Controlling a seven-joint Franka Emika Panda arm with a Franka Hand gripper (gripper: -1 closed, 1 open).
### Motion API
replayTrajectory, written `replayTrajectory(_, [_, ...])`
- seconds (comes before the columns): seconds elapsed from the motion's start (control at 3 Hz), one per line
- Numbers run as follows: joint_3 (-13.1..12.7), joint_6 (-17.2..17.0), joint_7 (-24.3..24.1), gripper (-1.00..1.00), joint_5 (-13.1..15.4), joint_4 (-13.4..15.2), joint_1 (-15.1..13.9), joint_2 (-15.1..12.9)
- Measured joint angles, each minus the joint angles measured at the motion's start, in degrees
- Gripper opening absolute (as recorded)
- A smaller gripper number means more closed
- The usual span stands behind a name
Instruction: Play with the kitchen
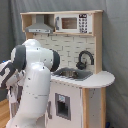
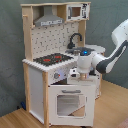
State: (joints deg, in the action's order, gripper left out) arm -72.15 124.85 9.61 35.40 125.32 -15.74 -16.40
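1. White and grey gripper (image 2: 75, 79), pointing down at the front edge of the play kitchen's counter, with its fingers down behind the open oven door (image 2: 70, 102); whether its fingers are apart or together cannot be told. A blue light shows on the wrist above it.
2. White arm (image 2: 107, 57), reaching in from the second exterior view's right; in the first exterior view its bulk (image 1: 35, 80) hides the kitchen's left half.
3. White and light-wood kitchen (image 2: 52, 65), standing upright on a wooden floor (image 2: 107, 110) against a grey curtain (image 1: 116, 45).
4. Black and red hob (image 2: 50, 59), on the counter beside the sink.
5. Black faucet (image 1: 85, 58), curved over the sink (image 1: 72, 74).
6. Grey hood (image 2: 50, 20), top shelf; microwave (image 1: 75, 23) beside it.
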Motion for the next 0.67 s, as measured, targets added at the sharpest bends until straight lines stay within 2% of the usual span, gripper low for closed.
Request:
replayTrajectory(0.33, [-0.7, 0.6, -5.9, -1.0, -0.2, -0.1, 0.1, -0.1])
replayTrajectory(0.67, [-2.7, 0.6, -11.5, -1.0, -0.3, -0.4, 0.1, -0.1])
